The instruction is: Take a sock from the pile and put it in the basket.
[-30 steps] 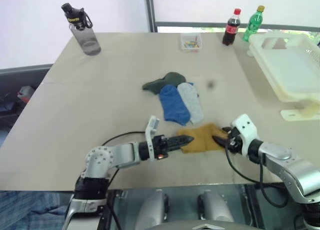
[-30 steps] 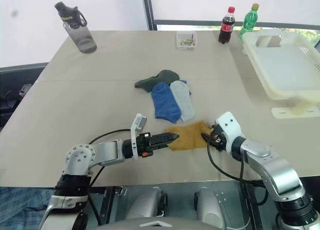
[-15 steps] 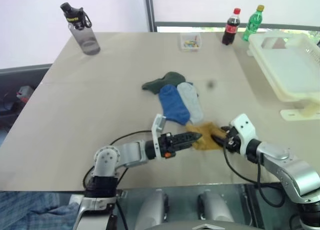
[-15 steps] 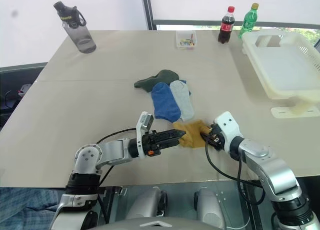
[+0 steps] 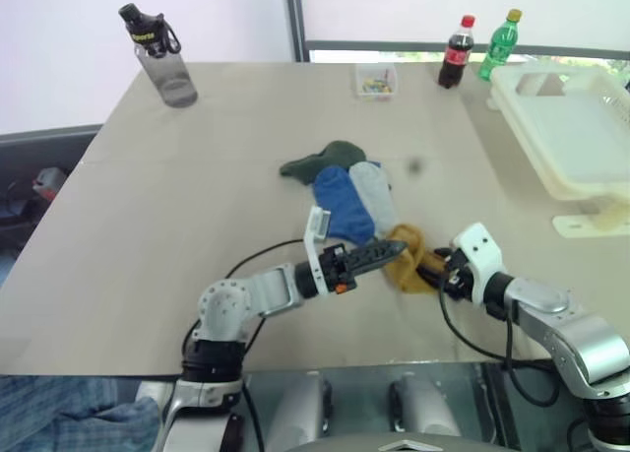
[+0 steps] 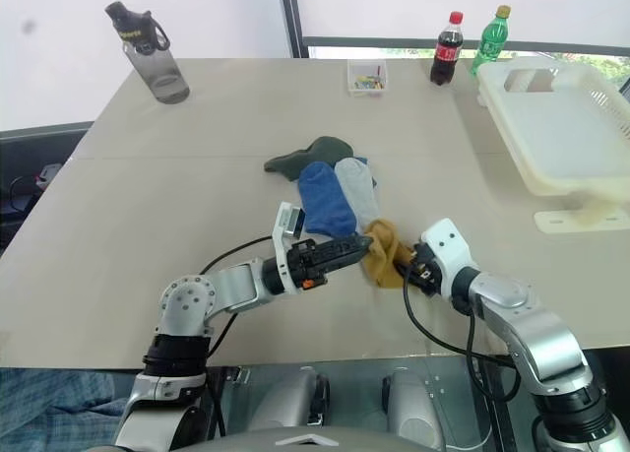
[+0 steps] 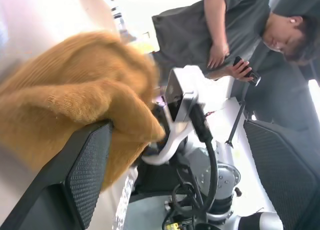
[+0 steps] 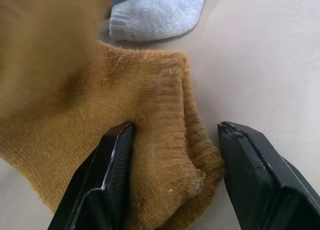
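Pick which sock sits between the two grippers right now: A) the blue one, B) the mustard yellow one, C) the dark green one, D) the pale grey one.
B: the mustard yellow sock is bunched between the left gripper and the right gripper, while the other socks lie flat farther back.

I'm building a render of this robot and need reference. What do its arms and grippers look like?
Both arms are silver-grey metal with rounded joint housings and black collars near the wrists. Each carries a white block, and a loose black cable loops beside each forearm. The left gripper and right gripper each have two black fingers with finely textured inner pads. A small orange-red mark sits on the left wrist.
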Robot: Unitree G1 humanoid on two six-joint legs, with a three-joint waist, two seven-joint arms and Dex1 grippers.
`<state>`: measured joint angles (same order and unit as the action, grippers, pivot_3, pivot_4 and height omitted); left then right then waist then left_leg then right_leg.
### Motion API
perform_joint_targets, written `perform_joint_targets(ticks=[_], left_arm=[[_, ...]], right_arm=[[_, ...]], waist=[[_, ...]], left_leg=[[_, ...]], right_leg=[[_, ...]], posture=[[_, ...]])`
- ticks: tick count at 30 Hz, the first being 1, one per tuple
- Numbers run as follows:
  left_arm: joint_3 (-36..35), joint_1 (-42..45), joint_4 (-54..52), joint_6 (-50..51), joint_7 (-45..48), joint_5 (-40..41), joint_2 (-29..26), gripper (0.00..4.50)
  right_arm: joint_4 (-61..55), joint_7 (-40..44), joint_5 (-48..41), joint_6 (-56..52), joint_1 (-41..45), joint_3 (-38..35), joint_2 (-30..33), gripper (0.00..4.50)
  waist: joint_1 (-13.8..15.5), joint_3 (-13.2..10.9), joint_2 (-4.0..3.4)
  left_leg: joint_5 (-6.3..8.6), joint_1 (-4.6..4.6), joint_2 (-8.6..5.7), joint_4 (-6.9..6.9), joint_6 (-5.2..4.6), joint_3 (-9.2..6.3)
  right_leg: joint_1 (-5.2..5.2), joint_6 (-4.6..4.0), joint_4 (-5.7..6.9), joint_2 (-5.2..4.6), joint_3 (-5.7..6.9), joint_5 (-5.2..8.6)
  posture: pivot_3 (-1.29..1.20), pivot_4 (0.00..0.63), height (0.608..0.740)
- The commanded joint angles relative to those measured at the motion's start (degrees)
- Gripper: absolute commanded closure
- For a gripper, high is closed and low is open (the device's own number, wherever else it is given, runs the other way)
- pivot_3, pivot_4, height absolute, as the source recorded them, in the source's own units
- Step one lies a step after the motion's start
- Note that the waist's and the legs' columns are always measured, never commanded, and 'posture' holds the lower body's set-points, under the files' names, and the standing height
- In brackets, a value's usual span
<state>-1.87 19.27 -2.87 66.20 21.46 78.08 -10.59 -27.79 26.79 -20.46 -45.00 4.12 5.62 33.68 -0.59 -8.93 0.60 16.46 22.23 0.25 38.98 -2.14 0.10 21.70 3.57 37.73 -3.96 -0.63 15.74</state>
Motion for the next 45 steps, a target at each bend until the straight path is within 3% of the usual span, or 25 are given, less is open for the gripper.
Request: perform_joint_targets(ticks=[1,6,14,19,21,23,24,31,45], left_arm=[[0.7,1.6,0.5,-0.8,2.9,-1.9,1.3,0.01],[1.6,2.4,1.5,-0.3,4.3,-5.1,1.9,0.01],[2.0,3.6,3.8,0.4,5.7,-8.2,2.9,0.01],[2.1,4.5,5.4,1.1,7.2,-9.6,3.6,0.01],[1.9,4.8,6.0,1.4,7.6,-10.0,4.0,0.00],[1.9,5.1,6.7,1.4,8.2,-11.0,4.1,0.00],[2.0,5.3,7.0,1.4,8.4,-11.4,4.2,0.00],[1.6,5.5,7.1,1.7,9.7,-13.2,4.7,0.00],[1.9,5.4,4.6,-0.3,11.4,-17.0,4.1,0.00]], right_arm=[[-2.1,1.4,0.9,0.5,0.1,0.0,1.5,1.74],[-3.8,3.5,0.7,2.3,-0.7,-1.3,2.8,1.74],[-6.1,9.9,-5.6,2.1,-3.3,-14.2,8.2,1.74],[-5.7,10.7,-12.8,-1.9,-3.5,-20.5,7.5,1.74],[-6.7,10.9,-16.4,-4.4,-3.6,-21.4,7.2,1.00],[-7.9,8.2,-20.6,-7.9,-2.0,-21.0,4.7,0.11],[-8.2,6.7,-21.8,-9.3,-0.9,-20.3,3.4,0.01],[-7.4,0.2,-21.3,-13.5,1.3,-15.0,-0.5,0.01],[-1.1,-2.2,-11.4,-12.5,-0.1,-5.2,1.3,0.01]], waist=[[0.1,0.0,0.00],[0.1,0.0,0.00],[0.6,-0.1,-0.01],[1.0,-0.1,0.00],[1.1,-0.1,0.00],[1.1,-0.1,0.00],[1.1,-0.1,-0.01],[1.4,-0.1,-0.01],[1.3,-0.1,-0.01]], left_leg=[[0.00,0.10,-0.01,0.00,0.00,-0.09],[-0.06,0.52,-0.05,0.01,0.09,-0.19],[-0.02,0.61,-0.10,0.03,0.03,-0.26],[-0.02,0.63,-0.09,0.03,0.01,-0.31],[-0.02,0.63,-0.08,0.03,0.01,-0.33],[-0.02,0.63,-0.08,0.03,0.01,-0.34],[-0.02,0.63,-0.08,0.04,0.01,-0.34],[-0.03,0.69,-0.09,0.08,0.03,-0.39],[-0.04,0.64,-0.10,0.12,0.05,-0.38]], right_leg=[[0.02,0.00,-0.05,0.00,0.10,0.00],[0.39,0.01,-0.06,-0.02,0.20,0.00],[0.40,0.01,-0.07,-0.05,0.54,0.00],[0.39,0.01,-0.06,-0.04,0.59,0.00],[0.39,0.01,-0.06,-0.03,0.61,0.00],[0.39,0.01,-0.06,-0.04,0.62,0.00],[0.39,0.01,-0.05,-0.03,0.61,0.00],[0.40,0.01,-0.06,-0.05,0.67,0.00],[0.36,0.01,-0.02,-0.03,0.67,0.00]], posture=[[0.00,0.150,0.740],[0.00,0.150,0.740],[0.00,0.150,0.740],[0.00,0.150,0.740],[0.00,0.150,0.740],[0.00,0.150,0.740],[0.00,0.150,0.740],[0.00,0.150,0.740],[0.00,0.150,0.740]])
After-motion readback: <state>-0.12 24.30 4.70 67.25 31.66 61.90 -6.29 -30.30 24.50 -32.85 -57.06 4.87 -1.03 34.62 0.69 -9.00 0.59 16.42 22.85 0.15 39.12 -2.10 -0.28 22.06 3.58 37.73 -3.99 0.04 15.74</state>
